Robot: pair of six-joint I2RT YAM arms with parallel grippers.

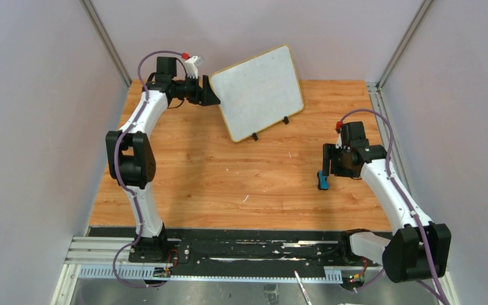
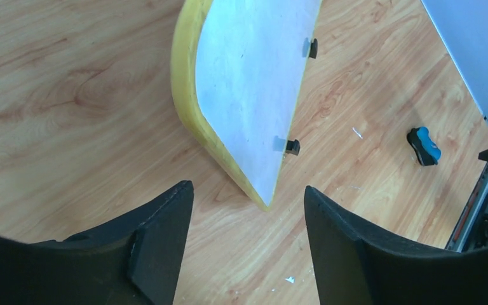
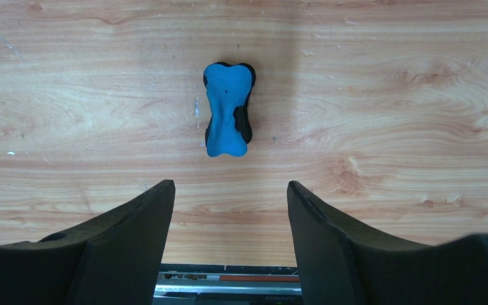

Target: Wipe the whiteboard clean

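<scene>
The whiteboard (image 1: 257, 92) stands tilted on its two black feet at the back of the table; its face looks plain white, with no red marks that I can make out. In the left wrist view the whiteboard (image 2: 248, 82) shows with its yellowish frame, its near corner just ahead of my fingertips. My left gripper (image 1: 213, 93) (image 2: 248, 187) is open and empty beside the board's left edge. The small blue eraser (image 1: 322, 180) (image 3: 229, 108) lies flat on the table; it also shows in the left wrist view (image 2: 424, 145). My right gripper (image 1: 325, 166) (image 3: 229, 183) hangs open and empty over it.
The wooden table (image 1: 229, 184) is bounded by grey walls on the left, right and back. A black rail (image 1: 254, 251) with the arm bases runs along the near edge. Small white specks (image 2: 358, 133) lie on the wood.
</scene>
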